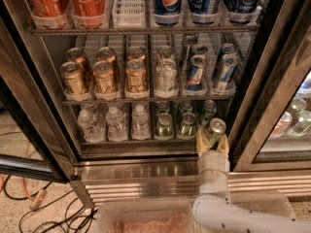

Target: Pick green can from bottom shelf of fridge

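The fridge (146, 171) stands open in front of me. On its bottom shelf (126, 141), pale-green cans (164, 125) stand in the right-hand lanes. My gripper (212, 142), white with yellow fingers (200, 143), reaches up from the lower right to the shelf's right end. Its fingers sit on either side of one green can (215, 129) and hold it tilted at the shelf's front edge.
Clear water bottles (116, 123) fill the shelf's left lanes. Gold-brown cans (104, 76) and blue cans (197, 72) stand on the rack above. A dark door frame (265, 96) is close on the right. Cables (29, 198) lie on the floor at left. A clear tray (146, 217) is at the bottom.
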